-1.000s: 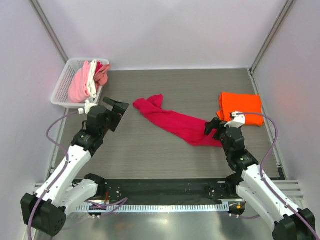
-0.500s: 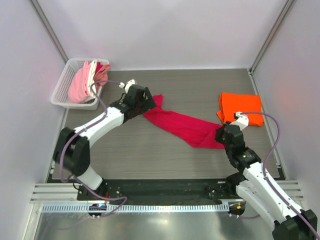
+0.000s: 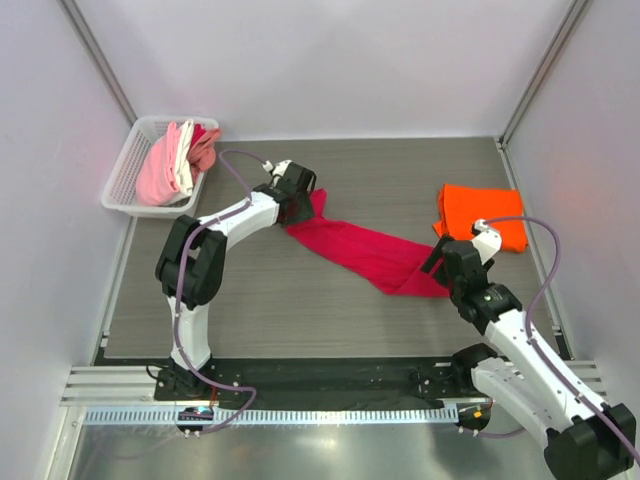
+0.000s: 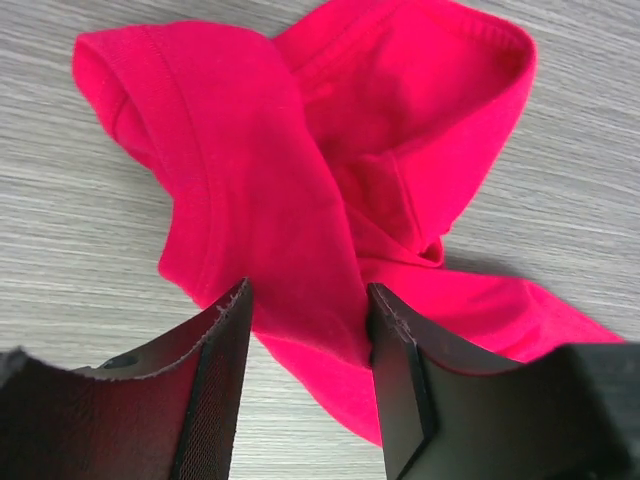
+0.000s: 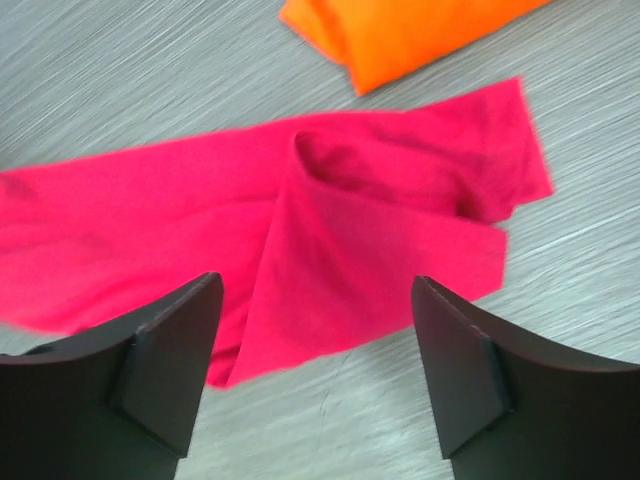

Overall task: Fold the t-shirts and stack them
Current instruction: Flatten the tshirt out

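Grey table [image 3: 300, 320] beneath everything. Across its middle, the crimson t-shirt [image 3: 360, 252], unfolded and roped into one long band, long axis slanting from far left down to near right. In the far-left corner, a white basket [image 3: 118, 178] with pink and white shirts [image 3: 165, 168] heaped inside. At far right, the orange t-shirt [image 3: 485, 212], folded flat, near the band's near-right end but not touching it.

At the band's far-left end, the left hand [image 4: 305, 300], fingers part-spread and astride a fold of bunched cloth, not seen to pinch it. Over the near-right end, the right hand [image 5: 315, 290], hovering with fingers wide apart, holding nothing.

One hand per end, then, each the nearer to its own, with cloth directly below and just ahead of both. Likely step in hand: seizing both ends to draw the shirt out flat before any folding. Calls for grips set in line with the band's long axis, for a spreading rather than a twisting pull.
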